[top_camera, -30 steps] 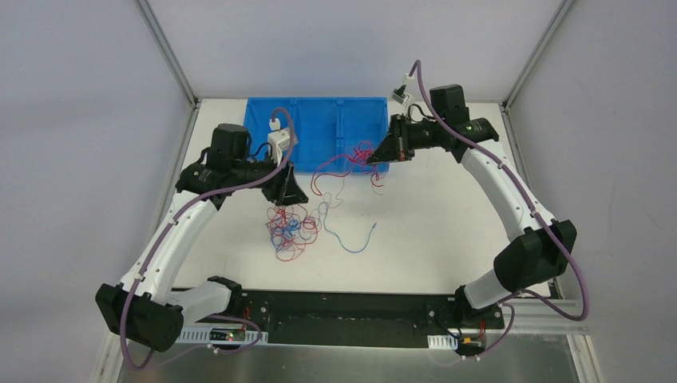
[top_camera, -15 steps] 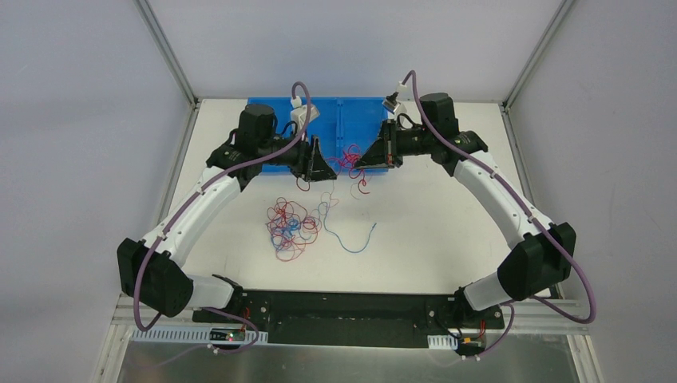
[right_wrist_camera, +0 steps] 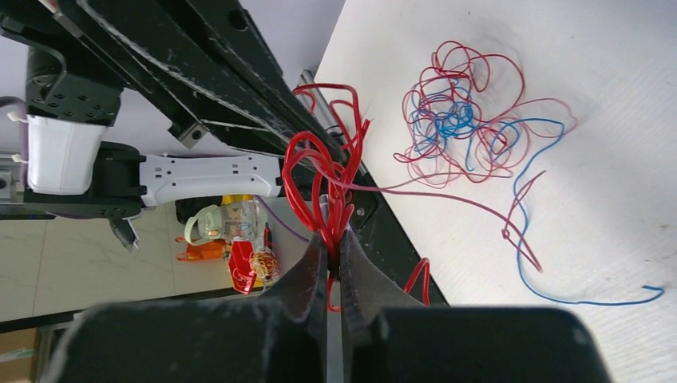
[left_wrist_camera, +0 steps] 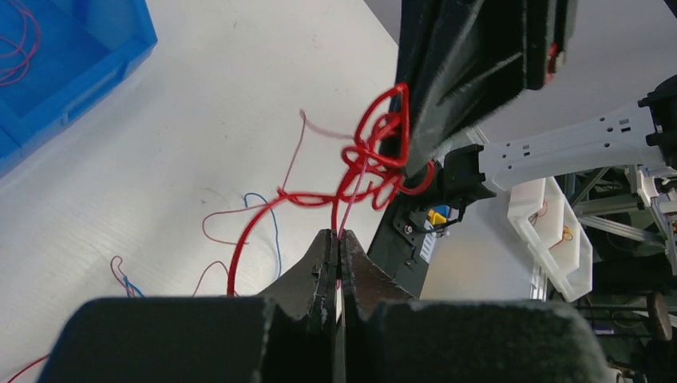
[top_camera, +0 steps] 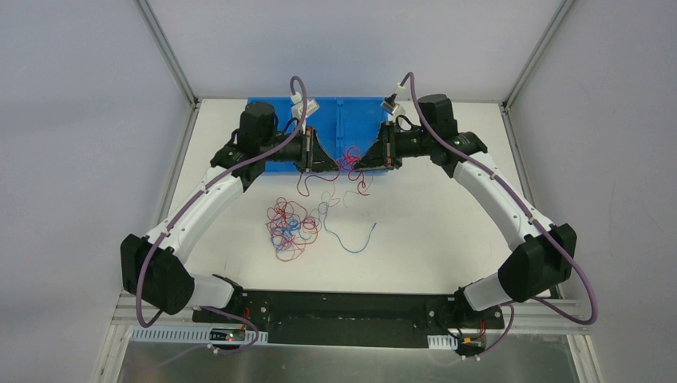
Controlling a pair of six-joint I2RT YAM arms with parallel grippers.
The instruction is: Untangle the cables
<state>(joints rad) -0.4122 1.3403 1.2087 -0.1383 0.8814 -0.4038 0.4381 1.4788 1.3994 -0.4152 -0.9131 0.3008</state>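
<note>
A small clump of red cables [top_camera: 348,159] hangs in the air between my two grippers, over the near edge of the blue bin [top_camera: 271,121]. My left gripper [top_camera: 326,163] is shut on red strands of it [left_wrist_camera: 375,152]. My right gripper [top_camera: 361,160] is shut on a bunch of red loops from the other side [right_wrist_camera: 331,171]. Loose red ends trail down to the table. A larger tangle of red and blue cables [top_camera: 291,227] lies on the white table below, also in the right wrist view [right_wrist_camera: 463,112]. A blue strand [top_camera: 351,239] runs out from it to the right.
The blue bin has several compartments and sits at the back of the table; a few red wires lie in one compartment [left_wrist_camera: 20,44]. The metal frame posts [top_camera: 168,48] stand at the back corners. The black base rail [top_camera: 335,307] runs along the near edge.
My left arm swung from above the table tangle up and right to the hanging red clump and closed on it. My right gripper shifted slightly left with the clump.
</note>
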